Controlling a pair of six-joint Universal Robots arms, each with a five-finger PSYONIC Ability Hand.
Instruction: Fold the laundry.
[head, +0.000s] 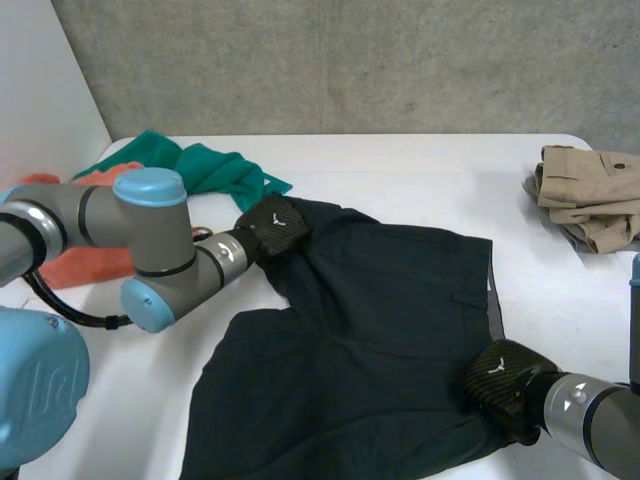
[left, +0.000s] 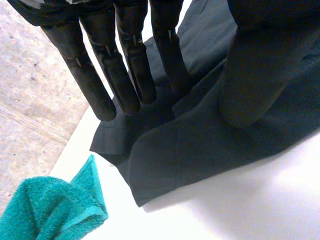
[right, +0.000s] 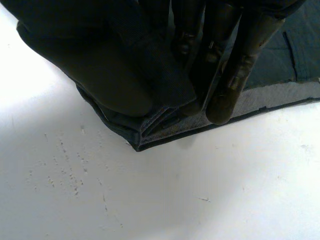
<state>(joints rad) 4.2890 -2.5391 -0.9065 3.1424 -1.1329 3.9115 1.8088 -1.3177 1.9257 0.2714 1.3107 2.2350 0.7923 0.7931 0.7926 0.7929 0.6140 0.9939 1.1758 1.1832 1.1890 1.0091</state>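
Shorts (head: 360, 330) pinched twice — my left hand (head: 272, 225) at the far corner, my right hand (head: 503, 378) at the near hem; I would lift both evenly, cloth taut.

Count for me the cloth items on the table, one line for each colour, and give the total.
dark garment: 1
green cloth: 1
orange cloth: 1
beige garment: 1
Total: 4
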